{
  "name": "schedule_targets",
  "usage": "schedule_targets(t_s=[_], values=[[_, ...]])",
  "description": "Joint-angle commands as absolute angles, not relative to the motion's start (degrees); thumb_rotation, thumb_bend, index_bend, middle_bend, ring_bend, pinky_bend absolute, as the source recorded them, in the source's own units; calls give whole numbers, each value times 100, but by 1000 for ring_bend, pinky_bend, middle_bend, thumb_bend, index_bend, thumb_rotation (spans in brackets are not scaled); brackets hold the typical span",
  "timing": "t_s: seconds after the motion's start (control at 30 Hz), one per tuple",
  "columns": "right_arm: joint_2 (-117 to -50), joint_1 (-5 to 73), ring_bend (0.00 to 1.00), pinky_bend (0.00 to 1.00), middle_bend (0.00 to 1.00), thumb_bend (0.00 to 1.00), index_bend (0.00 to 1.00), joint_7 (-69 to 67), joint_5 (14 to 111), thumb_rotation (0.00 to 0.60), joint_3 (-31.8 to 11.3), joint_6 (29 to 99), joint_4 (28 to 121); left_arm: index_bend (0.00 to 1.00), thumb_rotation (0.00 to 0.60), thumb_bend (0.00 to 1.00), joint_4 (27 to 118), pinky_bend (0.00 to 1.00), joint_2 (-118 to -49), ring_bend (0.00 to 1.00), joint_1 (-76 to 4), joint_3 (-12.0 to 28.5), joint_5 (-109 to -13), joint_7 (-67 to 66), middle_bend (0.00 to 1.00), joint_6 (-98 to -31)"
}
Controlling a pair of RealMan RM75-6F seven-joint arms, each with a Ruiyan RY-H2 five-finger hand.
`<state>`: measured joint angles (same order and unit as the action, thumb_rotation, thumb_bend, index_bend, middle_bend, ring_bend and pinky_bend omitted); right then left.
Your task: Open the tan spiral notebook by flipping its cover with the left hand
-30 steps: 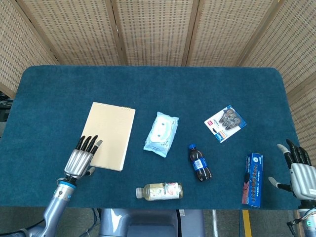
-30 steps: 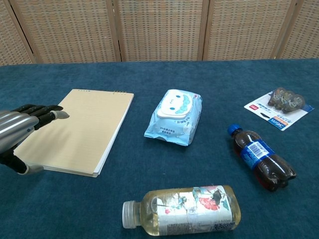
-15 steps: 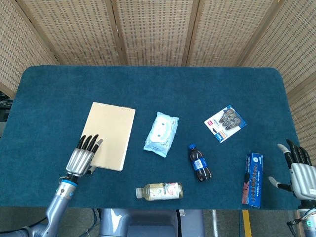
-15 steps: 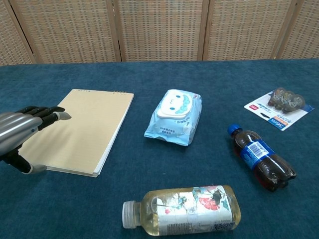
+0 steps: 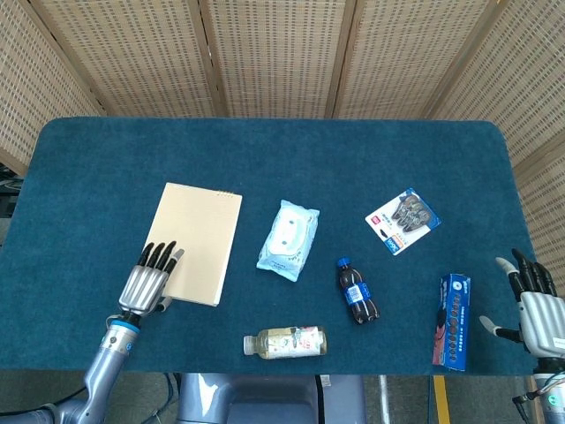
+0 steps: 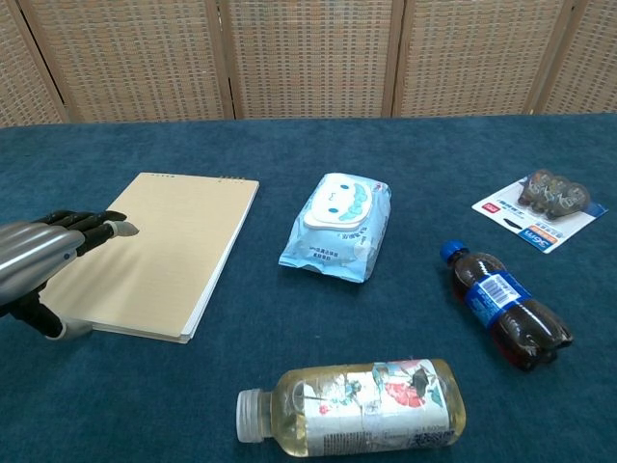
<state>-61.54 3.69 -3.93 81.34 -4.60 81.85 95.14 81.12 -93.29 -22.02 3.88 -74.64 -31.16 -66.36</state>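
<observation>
The tan spiral notebook (image 5: 199, 240) (image 6: 154, 251) lies closed and flat on the blue table, its spiral along the far edge. My left hand (image 5: 148, 280) (image 6: 43, 260) hovers over the notebook's near left corner with fingers stretched forward and the thumb at the near edge; it holds nothing. Whether the fingers touch the cover is unclear. My right hand (image 5: 533, 296) is at the table's right edge, fingers apart and empty; the chest view does not show it.
A wet-wipes pack (image 5: 288, 238) (image 6: 337, 225) lies right of the notebook. A cola bottle (image 5: 357, 291) (image 6: 505, 309) and a tea bottle (image 5: 285, 342) (image 6: 352, 408) lie near the front. A blister pack (image 5: 403, 219) (image 6: 541, 204) and a blue box (image 5: 452, 319) sit at the right.
My left hand has barely moved, and the fingers are still over the same part of the notebook. The notebook and the right hand have not moved.
</observation>
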Motion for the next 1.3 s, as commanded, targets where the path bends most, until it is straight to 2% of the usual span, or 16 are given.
schedule_targets(t_s=[0.03, 0.3, 0.8, 1.3], values=[[-6153, 369, 0, 0, 0, 156, 110, -397, 8137, 600, -460, 8186, 9523, 0, 600, 226, 8047, 0, -9363, 0, -2221, 395, -7462, -3089, 0, -6647], [-6165, 360, 0, 0, 0, 156, 110, -418, 8169, 600, -468, 8235, 9525, 0, 600, 243, 7817, 0, -9475, 0, -2305, 427, -7438, -3046, 0, -6615], [-6168, 357, 0, 0, 0, 156, 110, -470, 8162, 600, -479, 8239, 9505, 0, 600, 390, 7264, 0, -9808, 0, -2386, 360, -7829, -2807, 0, -6886], [-6161, 357, 0, 0, 0, 156, 110, -504, 8148, 600, -484, 8229, 9506, 0, 600, 482, 6689, 0, -10061, 0, -2526, 415, -8013, -2784, 0, -6974]])
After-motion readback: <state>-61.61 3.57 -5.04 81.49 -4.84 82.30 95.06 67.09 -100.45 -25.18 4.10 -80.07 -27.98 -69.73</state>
